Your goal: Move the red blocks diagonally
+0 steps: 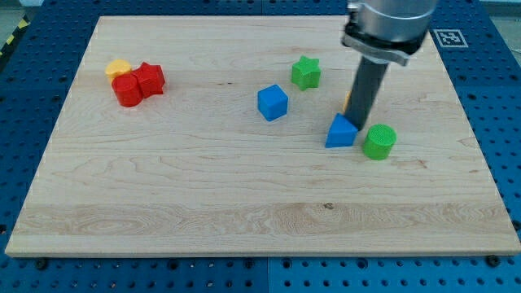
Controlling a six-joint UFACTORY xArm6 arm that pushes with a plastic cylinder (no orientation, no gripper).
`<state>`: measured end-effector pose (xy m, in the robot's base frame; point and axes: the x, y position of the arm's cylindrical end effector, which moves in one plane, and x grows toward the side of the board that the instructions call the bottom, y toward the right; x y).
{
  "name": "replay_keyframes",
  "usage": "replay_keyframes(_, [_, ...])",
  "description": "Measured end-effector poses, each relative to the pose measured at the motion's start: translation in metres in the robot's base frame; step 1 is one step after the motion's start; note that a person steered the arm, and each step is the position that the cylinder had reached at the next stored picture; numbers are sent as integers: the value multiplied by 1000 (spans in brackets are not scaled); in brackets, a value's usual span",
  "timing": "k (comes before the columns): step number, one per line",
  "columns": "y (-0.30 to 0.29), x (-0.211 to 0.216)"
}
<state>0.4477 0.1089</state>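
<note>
Approach was judged pending: tip (356,124), gripperless, was seen beside blue triangular block (341,132), far from red blocks (138,84).

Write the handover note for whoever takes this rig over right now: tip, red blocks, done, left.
My tip: down on the board at the view's right, right beside the blue triangular block, with the green cylinder just right of it.
Red blocks: clustered at the view's upper left, touching a yellow block.
Done: nothing visible; the tip is far from the reds.
Left: cross to the red blocks and push them diagonally.
</note>
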Motion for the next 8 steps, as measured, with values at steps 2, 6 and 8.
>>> replay_keyframes(2, [-95,22])
replay_keyframes(6, [-284,3])
replay_keyframes(8, [-392,-65])
